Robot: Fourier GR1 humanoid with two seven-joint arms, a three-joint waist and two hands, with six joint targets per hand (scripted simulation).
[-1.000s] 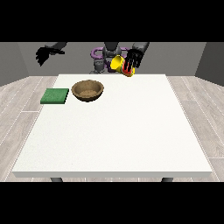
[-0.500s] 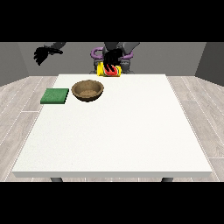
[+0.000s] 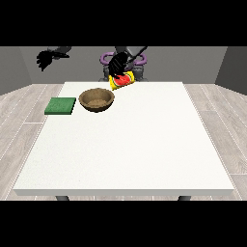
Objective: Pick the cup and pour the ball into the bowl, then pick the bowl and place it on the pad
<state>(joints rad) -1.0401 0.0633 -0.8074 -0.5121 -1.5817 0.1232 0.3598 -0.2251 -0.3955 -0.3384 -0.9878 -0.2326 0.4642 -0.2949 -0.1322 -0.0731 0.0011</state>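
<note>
While the white table (image 3: 125,144) stands on pale plank flooring (image 3: 19,106) before grey walls (image 3: 231,62), a tilted yellow cup (image 3: 122,80) is gripped above its far edge by the hand at the view's right (image 3: 117,63), just right of the brown bowl (image 3: 97,99) and green pad (image 3: 61,105); the finger state of the raised hand at the view's left (image 3: 47,58) cannot be told.

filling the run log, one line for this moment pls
phase: pour | cup: tilted, held by hand | bowl: on table | pad: bare
</note>
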